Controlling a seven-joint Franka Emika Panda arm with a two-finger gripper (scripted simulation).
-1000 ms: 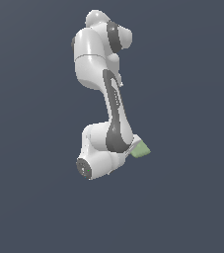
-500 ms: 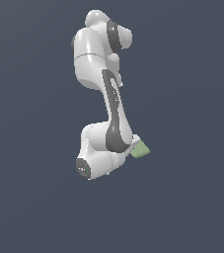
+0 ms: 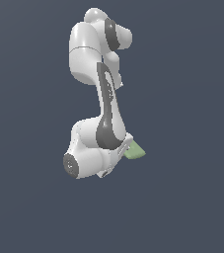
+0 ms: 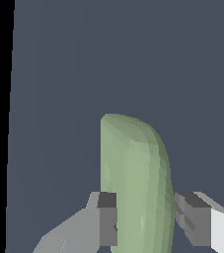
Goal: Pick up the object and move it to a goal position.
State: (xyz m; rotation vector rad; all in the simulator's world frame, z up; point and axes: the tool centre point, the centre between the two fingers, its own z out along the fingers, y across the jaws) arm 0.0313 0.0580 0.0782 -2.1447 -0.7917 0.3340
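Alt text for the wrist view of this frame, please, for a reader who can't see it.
A pale green slab with a rounded far end stands between the gripper's two grey fingertips; one pad touches its side, the other sits at or just off the opposite side. Behind it is plain dark blue-grey background.

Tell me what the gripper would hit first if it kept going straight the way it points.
Nothing visible: beyond the pale green slab held in the gripper, the wrist view shows only plain grey background, though depth is unclear.

Object point(image 4: 135, 188) matte, smooth; arm point(image 3: 91, 54) glossy white plastic-like shell
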